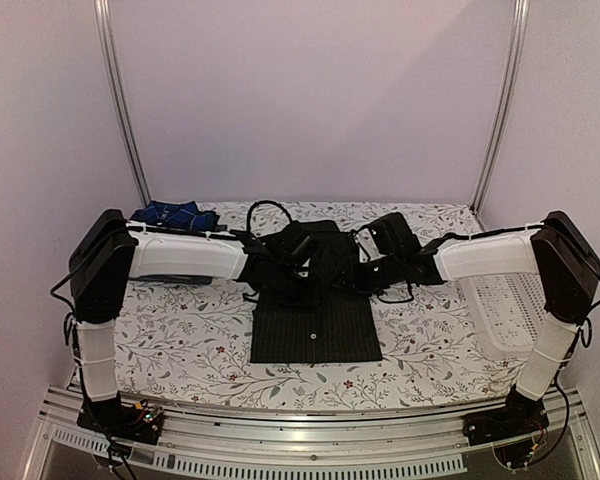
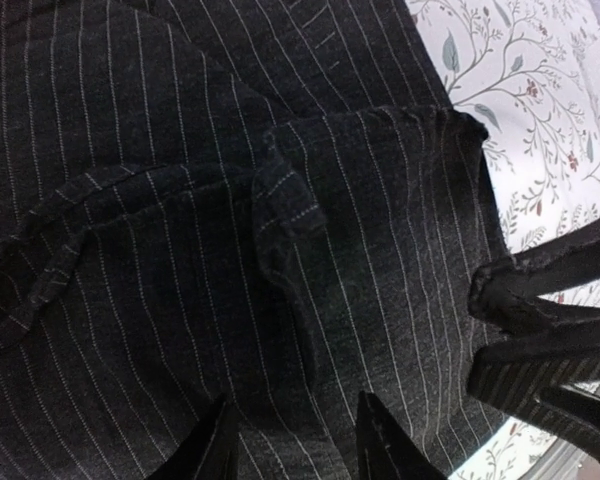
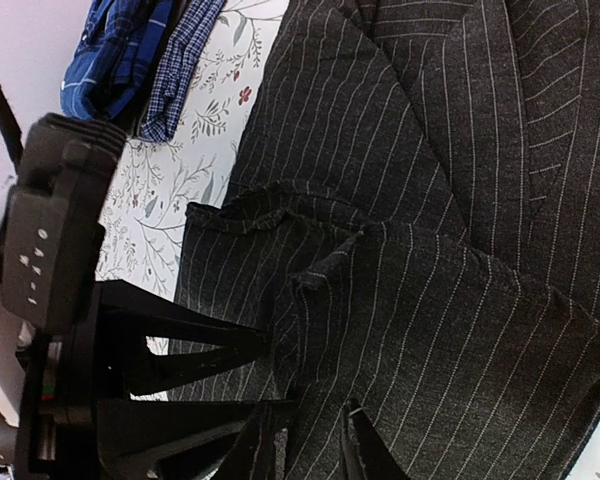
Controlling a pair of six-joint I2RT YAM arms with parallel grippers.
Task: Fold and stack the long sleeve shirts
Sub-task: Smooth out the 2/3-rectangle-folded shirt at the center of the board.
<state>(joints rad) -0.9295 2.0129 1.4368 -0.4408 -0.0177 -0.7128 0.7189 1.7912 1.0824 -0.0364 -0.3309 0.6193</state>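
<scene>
The left gripper (image 2: 295, 405) stands partly open over folds of the black pinstriped shirt (image 1: 315, 325). The right gripper (image 3: 310, 415) is narrow; whether it pinches cloth, I cannot tell.

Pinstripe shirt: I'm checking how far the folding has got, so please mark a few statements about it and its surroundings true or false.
1. The pinstripe shirt lies in the middle of the table. True.
2. The plaid shirt lies in the basket. False: it lies on the table at the far left corner.
3. The pinstripe shirt is stacked on the plaid shirt. False: they lie apart, and the right wrist view shows bare table between them.
4. The basket stands at the table's right side. True.
</scene>
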